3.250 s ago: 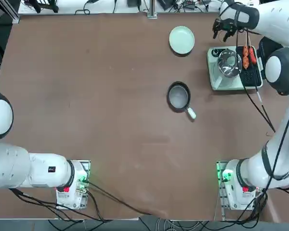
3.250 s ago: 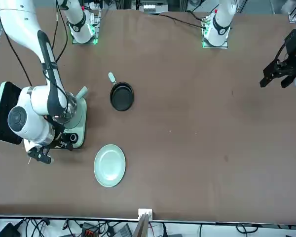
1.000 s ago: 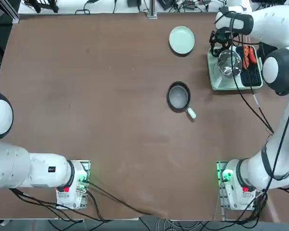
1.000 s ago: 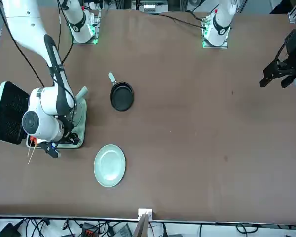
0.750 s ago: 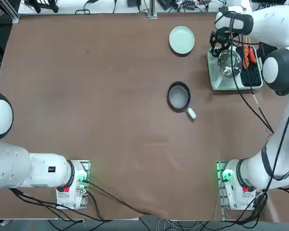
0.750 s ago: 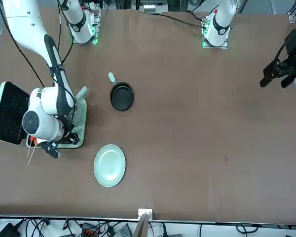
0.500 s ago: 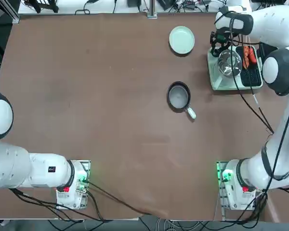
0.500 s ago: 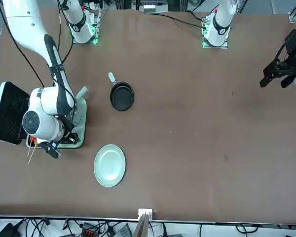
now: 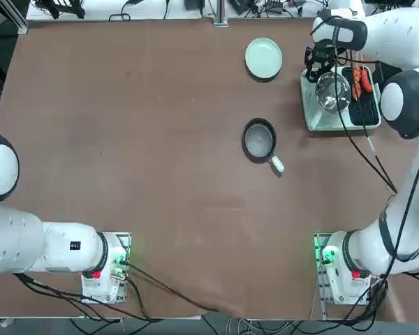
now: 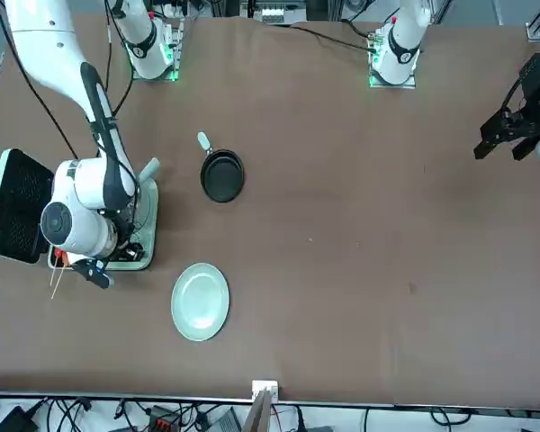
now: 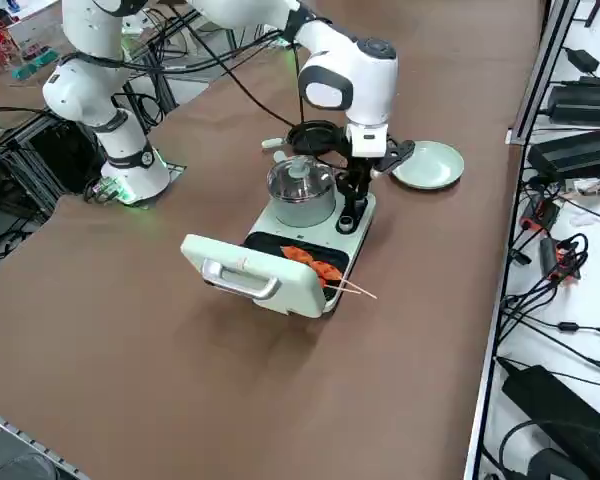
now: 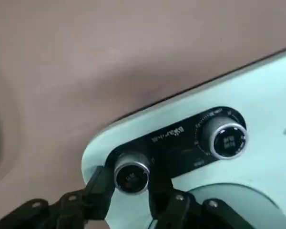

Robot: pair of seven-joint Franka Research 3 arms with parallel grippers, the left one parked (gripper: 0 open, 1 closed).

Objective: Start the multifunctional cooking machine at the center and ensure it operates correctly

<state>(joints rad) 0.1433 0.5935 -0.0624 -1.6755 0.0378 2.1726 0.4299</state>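
I've got the right gripper (image 12: pixel 128 191) down at the control strip of the multifunctional cooking machine (image 9: pixel 335 115), and on the wrist view its two fingers (image 12: pixel 101 187) are pinching one of the two silvery knobs (image 12: pixel 131 173), one pad on each side. The other knob (image 12: pixel 225 139) sits just beside it on the same black panel, untouched.

On the top view the machine isn't really at the middle of the table (image 9: pixel 140 139); it's out around 2 o'clock from centre, near the far right edge. Its control end points toward 12 o'clock, the glass-lidded pot (image 9: pixel 331 92) is just behind the controls, and the black grill plate (image 9: pixel 364 105) lies at 3 o'clock of the pot with some orange food (image 9: pixel 359 80) on it.

From the right side view the machine's hinged lid (image 11: pixel 250 275) is flipped open and stands nearly upright, with skewers (image 11: pixel 325 275) on the grill.

Other stuff: a small dark frying pan (image 9: pixel 259 139) with a white handle at about 8 o'clock from the machine, well apart, and a pale green plate (image 9: pixel 263 57) at roughly 10 o'clock, near it but not touching.
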